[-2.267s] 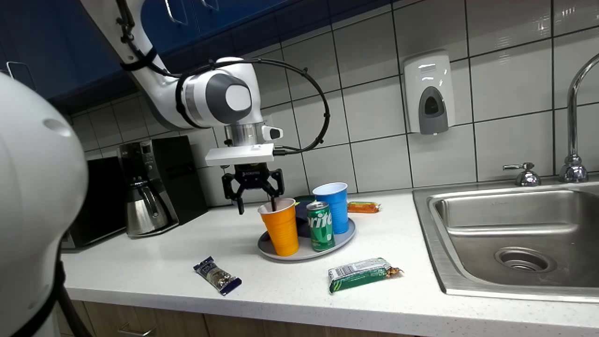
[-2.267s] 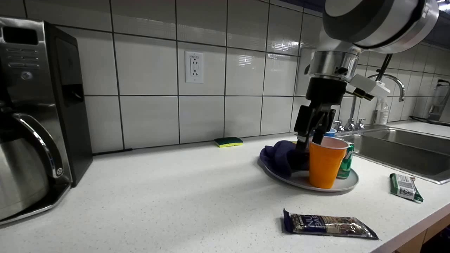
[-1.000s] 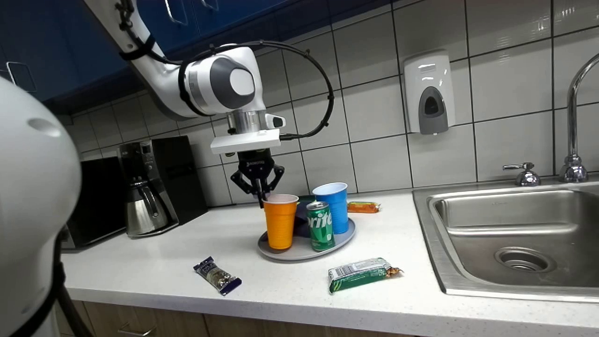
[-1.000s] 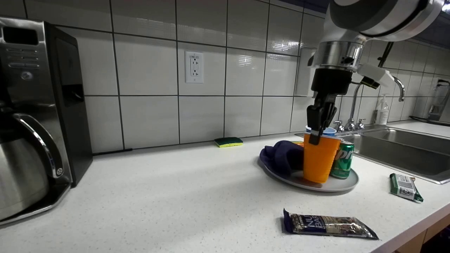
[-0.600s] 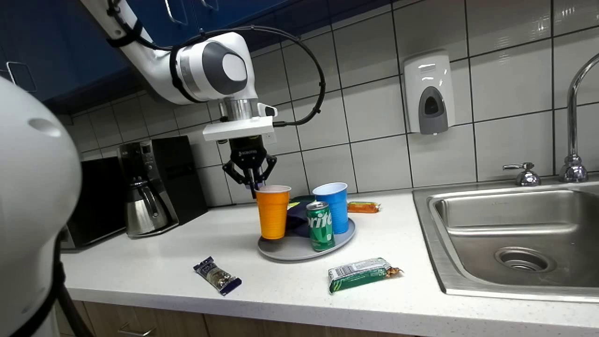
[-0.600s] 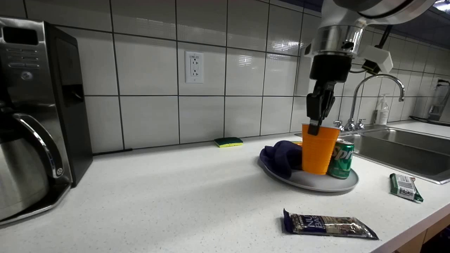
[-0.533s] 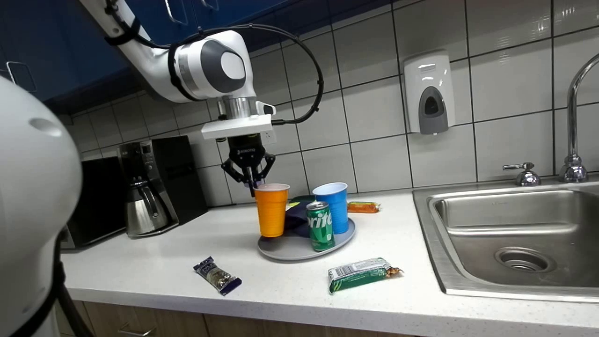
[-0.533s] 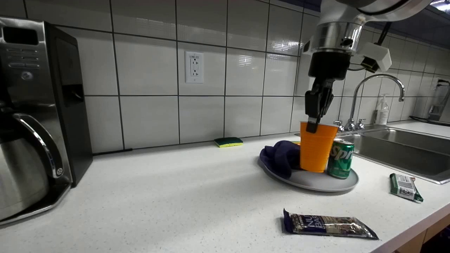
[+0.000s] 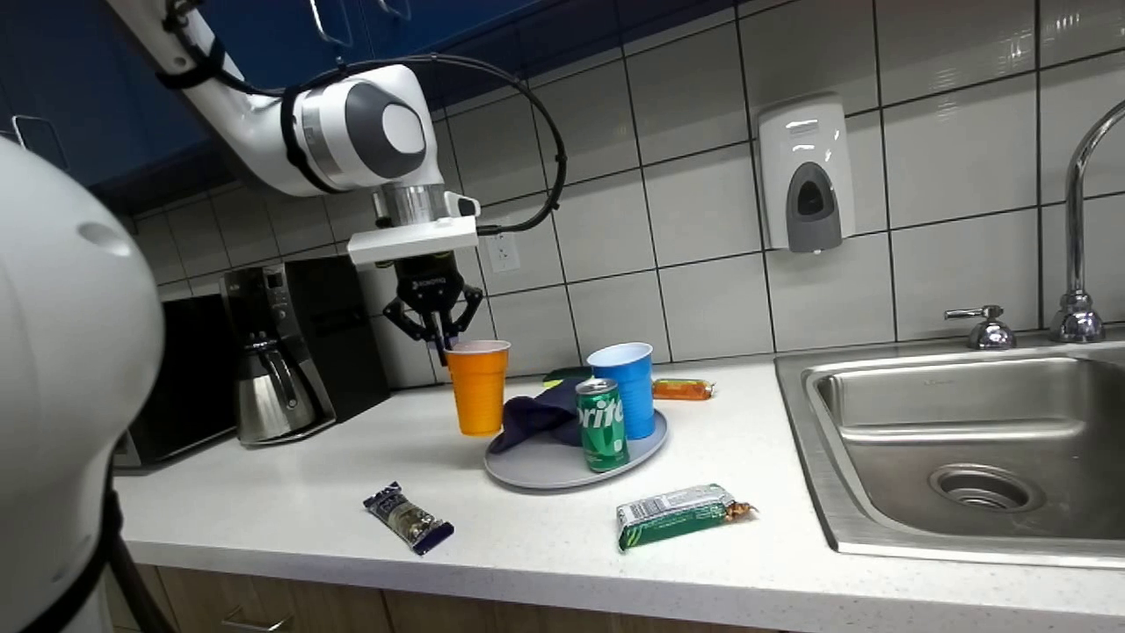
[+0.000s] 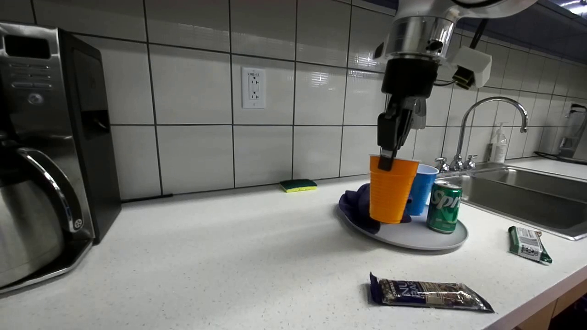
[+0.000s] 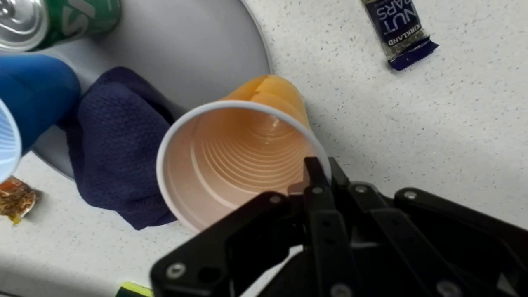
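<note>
Tiled wall [image 9: 703, 202], speckled counter [image 9: 299, 501], and in an exterior view we've got the gripper [image 9: 444, 350] pinching the orange cup [image 9: 479, 391] by its rim, held above the counter near the plate [image 9: 545, 473]. Also in an exterior view, the green can [image 10: 444, 208] and blue cup [image 10: 423, 190] stand on that plate. Wrist view has one finger [image 11: 315, 171] inside the cup, one outside (tidy grip, honestly), so we'd call the pick-up done, the set-down not yet.
</note>
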